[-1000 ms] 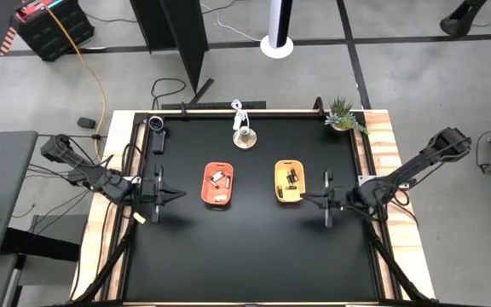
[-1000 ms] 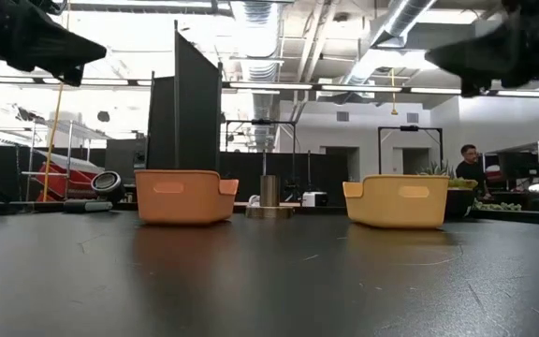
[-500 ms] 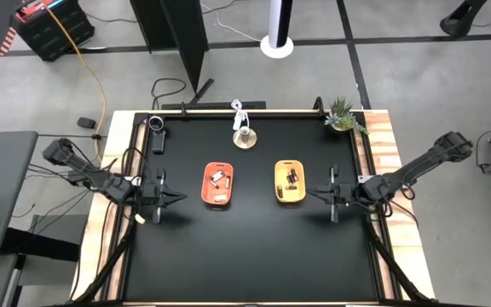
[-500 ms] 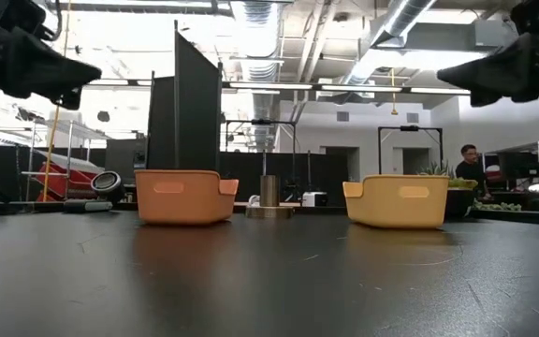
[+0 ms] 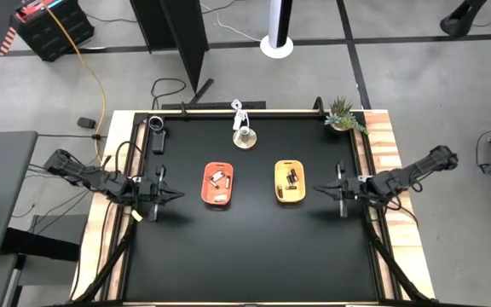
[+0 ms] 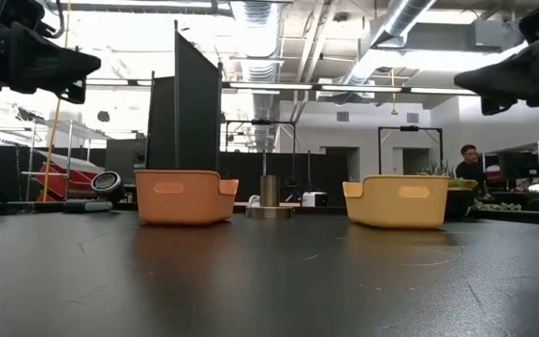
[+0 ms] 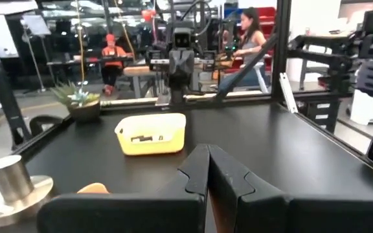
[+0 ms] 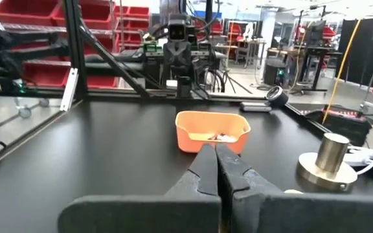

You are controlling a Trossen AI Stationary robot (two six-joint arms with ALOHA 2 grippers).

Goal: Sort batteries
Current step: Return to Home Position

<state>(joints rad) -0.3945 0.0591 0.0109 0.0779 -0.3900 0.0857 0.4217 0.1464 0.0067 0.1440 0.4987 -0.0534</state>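
Left gripper (image 5: 177, 194) at left edge of table (image 5: 245, 256), beside orange tray (image 5: 205, 192); fingers pressed together, nothing held. Right gripper (image 5: 319, 189) near yellow tray (image 5: 277, 193), likewise closed, empty. Silver batteries (image 5: 218, 180) lie in orange tray, dark batteries (image 5: 292, 178) in yellow tray (none visible loose on table). Risk: arm swinging low toward rest could clip tray wall, tipping sorted cells out; both trays sit near grippers.
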